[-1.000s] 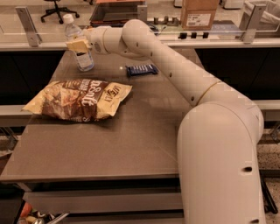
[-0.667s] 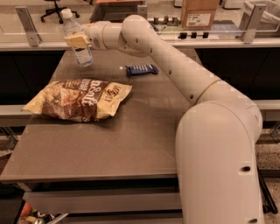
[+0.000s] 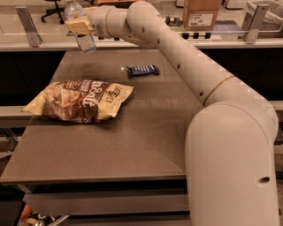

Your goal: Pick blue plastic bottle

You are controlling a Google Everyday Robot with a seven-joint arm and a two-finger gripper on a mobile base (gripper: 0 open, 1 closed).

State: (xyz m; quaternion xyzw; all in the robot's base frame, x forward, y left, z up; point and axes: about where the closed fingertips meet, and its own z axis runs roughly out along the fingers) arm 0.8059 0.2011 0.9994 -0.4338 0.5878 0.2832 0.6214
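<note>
The blue plastic bottle [image 3: 82, 33] is a slim clear bottle with a white label, held upright and slightly tilted in the air above the table's far left corner. My gripper [image 3: 78, 25] is at the top left of the camera view, shut on the bottle around its middle. The bottle's bottom hangs clear of the table top. Its cap end is cut off by the top of the view.
A brown and cream chip bag [image 3: 79, 100] lies on the left half of the brown table [image 3: 132, 145]. A small dark-blue snack bar wrapper [image 3: 143, 70] lies near the far middle. A counter with a cardboard box [image 3: 201, 13] runs behind the table.
The gripper has lifted the bottle off the table's far left corner and raised it higher and slightly left.
</note>
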